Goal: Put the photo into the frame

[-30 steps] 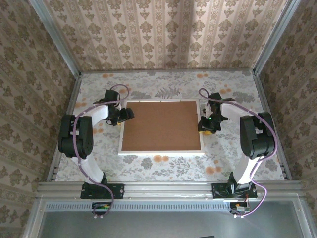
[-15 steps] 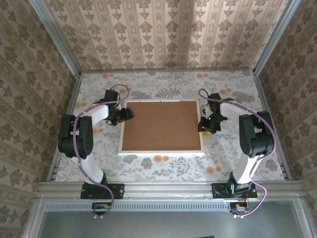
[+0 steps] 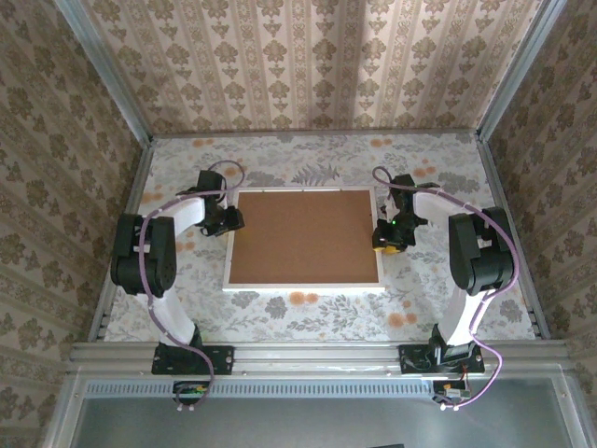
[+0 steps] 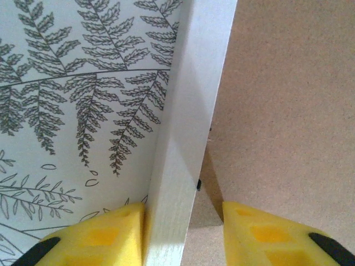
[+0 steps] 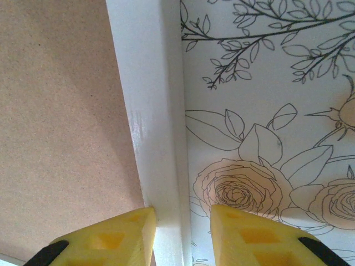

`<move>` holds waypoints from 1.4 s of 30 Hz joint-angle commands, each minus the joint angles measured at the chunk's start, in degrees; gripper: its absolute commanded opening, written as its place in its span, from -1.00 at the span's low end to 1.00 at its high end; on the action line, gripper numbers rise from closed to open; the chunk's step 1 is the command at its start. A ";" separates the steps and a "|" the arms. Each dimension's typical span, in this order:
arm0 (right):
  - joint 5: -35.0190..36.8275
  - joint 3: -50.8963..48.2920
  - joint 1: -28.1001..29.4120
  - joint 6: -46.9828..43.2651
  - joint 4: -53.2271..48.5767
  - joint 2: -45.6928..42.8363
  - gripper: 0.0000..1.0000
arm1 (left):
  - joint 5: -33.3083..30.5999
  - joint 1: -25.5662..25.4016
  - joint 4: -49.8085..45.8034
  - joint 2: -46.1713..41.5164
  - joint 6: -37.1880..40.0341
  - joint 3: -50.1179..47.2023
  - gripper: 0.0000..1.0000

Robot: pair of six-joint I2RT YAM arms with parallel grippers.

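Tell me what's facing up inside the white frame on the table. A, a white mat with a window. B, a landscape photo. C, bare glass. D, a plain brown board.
D: in the top view a plain brown board fills the frame from rail to rail.

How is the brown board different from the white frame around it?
The board is brown and wide, filling the middle; the frame is white and thin, running round the board's edge. The board looks dull and speckled; the frame looks smooth and glossy. Both are rectangles lying flat on the table.
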 commanded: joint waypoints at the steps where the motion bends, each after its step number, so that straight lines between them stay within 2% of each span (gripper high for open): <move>1: 0.04 1.36 0.93 -0.26 0.43 1.86 -0.31 | 0.73 -0.94 -1.65 0.71 0.70 -1.07 -0.35; 13: 0.67 2.39 1.46 0.12 0.17 2.11 -0.31 | 0.80 -0.59 -2.04 -0.10 1.01 -1.01 -0.88; 31: -0.67 5.15 6.69 3.85 1.74 4.47 -0.19 | 4.42 -0.86 0.22 -0.45 -0.47 -2.20 -1.00; 35: 1.54 5.14 8.00 4.10 1.42 5.22 -0.18 | 4.42 -0.95 0.56 -0.54 -0.88 -2.57 -1.00; 42: 9.97 6.31 10.22 3.88 -1.28 6.19 -0.20 | 4.44 -1.25 0.91 -0.54 -1.18 -3.07 -1.00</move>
